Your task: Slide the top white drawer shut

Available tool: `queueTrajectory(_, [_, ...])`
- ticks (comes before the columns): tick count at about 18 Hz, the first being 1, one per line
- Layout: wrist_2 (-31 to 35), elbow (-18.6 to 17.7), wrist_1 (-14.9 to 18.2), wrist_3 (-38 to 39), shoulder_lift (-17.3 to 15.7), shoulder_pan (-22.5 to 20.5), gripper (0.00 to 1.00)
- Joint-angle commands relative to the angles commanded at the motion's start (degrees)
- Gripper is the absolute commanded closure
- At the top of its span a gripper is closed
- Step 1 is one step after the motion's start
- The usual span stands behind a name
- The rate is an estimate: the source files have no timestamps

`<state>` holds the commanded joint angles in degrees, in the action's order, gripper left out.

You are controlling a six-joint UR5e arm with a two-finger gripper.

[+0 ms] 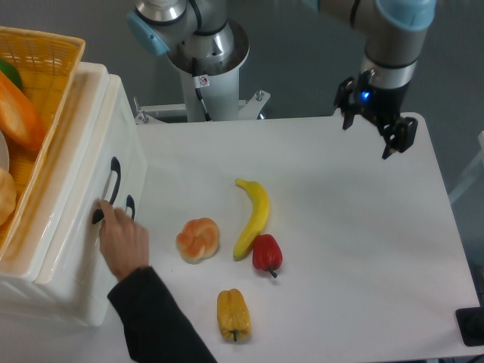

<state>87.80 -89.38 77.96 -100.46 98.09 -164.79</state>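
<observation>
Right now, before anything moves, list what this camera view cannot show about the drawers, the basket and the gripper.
- Top white drawer: its inside cannot be seen from this angle.
- Lower drawer's handle: mostly covered by a person's hand.
- Yellow woven basket: cut off by the left edge; its contents show only partly.
- Gripper: empty, fingers apart, but too small to see the pads.
- Robot arm: cut off by the top edge.
</observation>
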Motion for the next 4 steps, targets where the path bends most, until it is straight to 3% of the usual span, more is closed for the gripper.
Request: queueTrajectory(4, [-0.09,-0.27,-0.26,-0.09,0.0,-0.26,0.0])
